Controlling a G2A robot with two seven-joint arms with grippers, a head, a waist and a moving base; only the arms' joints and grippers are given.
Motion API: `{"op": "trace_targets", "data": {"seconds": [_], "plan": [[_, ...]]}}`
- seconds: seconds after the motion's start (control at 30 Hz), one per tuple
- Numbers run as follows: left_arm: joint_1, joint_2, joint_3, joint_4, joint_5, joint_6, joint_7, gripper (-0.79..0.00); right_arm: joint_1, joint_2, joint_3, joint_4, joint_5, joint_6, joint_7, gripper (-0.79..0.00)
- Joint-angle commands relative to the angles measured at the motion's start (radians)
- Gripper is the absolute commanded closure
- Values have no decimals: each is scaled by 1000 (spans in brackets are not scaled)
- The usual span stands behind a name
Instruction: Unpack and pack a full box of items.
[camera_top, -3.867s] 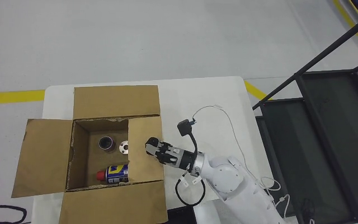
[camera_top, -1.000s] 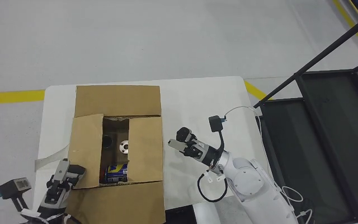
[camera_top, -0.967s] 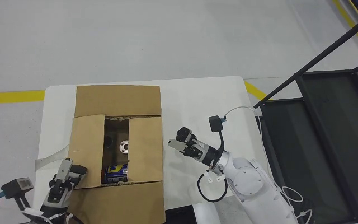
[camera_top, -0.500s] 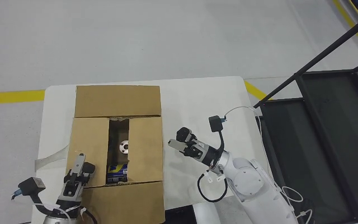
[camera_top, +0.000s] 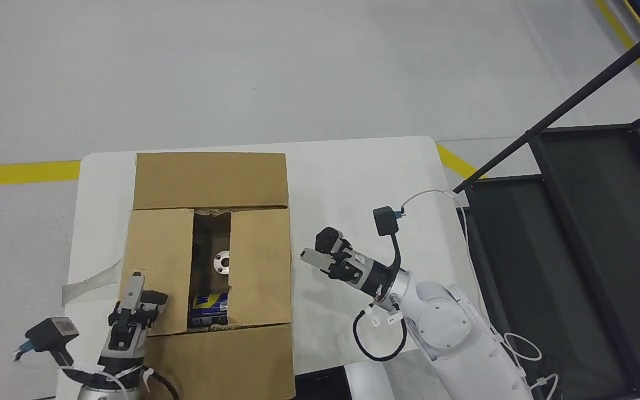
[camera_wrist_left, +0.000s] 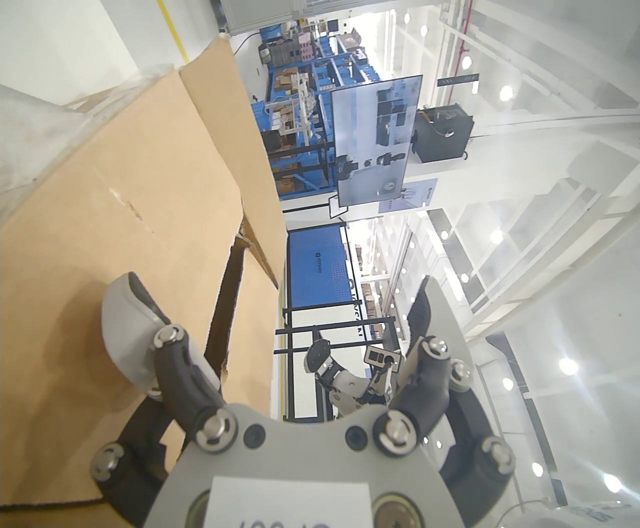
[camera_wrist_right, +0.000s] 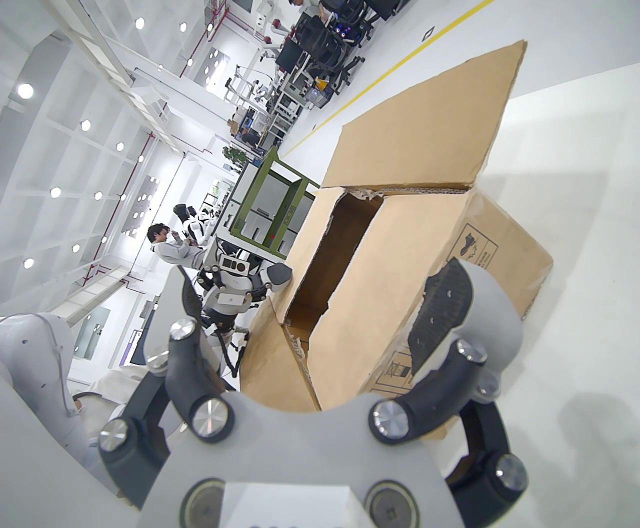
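Cardboard, top: box (camera_top: 258, 265) on table (camera_top: 350, 180), left flap (camera_top: 160, 265) nearly shut over can (camera_top: 208, 305); lift off and it may spring up.
Left wrist: left gripper (camera_wrist_left: 275, 300) jaws apart, finger (camera_wrist_left: 127, 320) at left flap.
Right wrist: right gripper (camera_wrist_right: 320, 285) jaws apart beside box; your nudge could slide it.

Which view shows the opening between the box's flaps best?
The top view: it looks straight down the opening, showing a can and metal ring inside. The right wrist view sees it slantwise, interior dark; the left wrist view catches one flap up close.
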Motion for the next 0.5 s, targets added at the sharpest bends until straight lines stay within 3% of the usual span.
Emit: {"op": "trace_targets", "data": {"seconds": [0.0,0.2,0.47], "plan": [[-1,2,-23,0,-26,-29,1,-785,0,0,0,0,0,0,0,-785],[-8,11,-130,0,-179,-88,-27,-785,0,0,0,0,0,0,0,-785],[-29,24,-376,0,-399,-97,-71,-785,0,0,0,0,0,0,0,-785]]}}
